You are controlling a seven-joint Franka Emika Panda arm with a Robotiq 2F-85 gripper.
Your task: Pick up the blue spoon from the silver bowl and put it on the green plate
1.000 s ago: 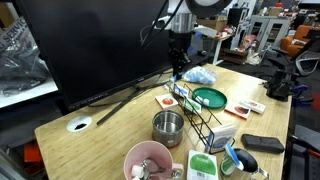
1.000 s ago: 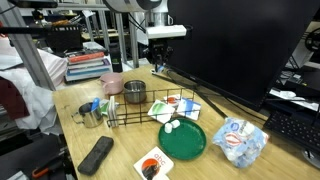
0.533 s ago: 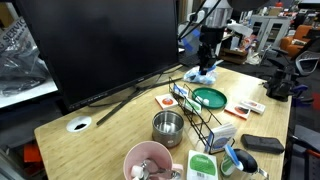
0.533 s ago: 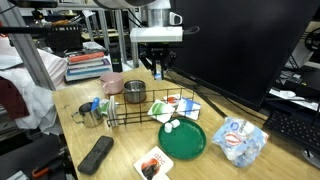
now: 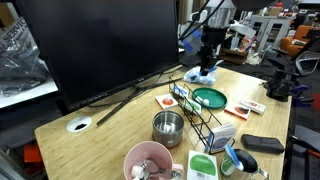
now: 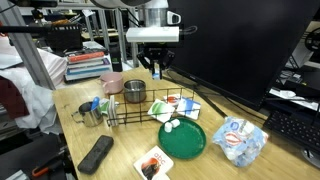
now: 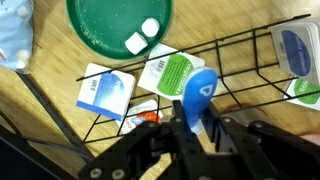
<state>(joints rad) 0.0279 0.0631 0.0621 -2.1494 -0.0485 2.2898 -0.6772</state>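
The Robotiq gripper (image 7: 198,132) is clamped on the blue spoon (image 7: 197,95), a smooth plastic piece whose rounded end sticks out past the dark fingers (image 7: 176,128). The spoon hangs in the air over the black wire rack (image 7: 240,60), above the pale wooden table (image 5: 100,135). In the wrist view the round green plate (image 7: 105,25) lies on the far side of the rack, with two small white blocks (image 7: 136,42) near its edge. Three flat packets lie by the wires: a blue-and-white packet (image 7: 105,90), a green-and-white packet (image 7: 168,72) and a blue-labelled packet (image 7: 298,50) at the right. In an exterior view one shiny, straight-walled silver bowl (image 6: 134,92) stands left of the rack. One pink bowl (image 6: 112,82) sits just beside it, and a crinkled blue-and-white bag (image 6: 242,140) lies right of the plate.
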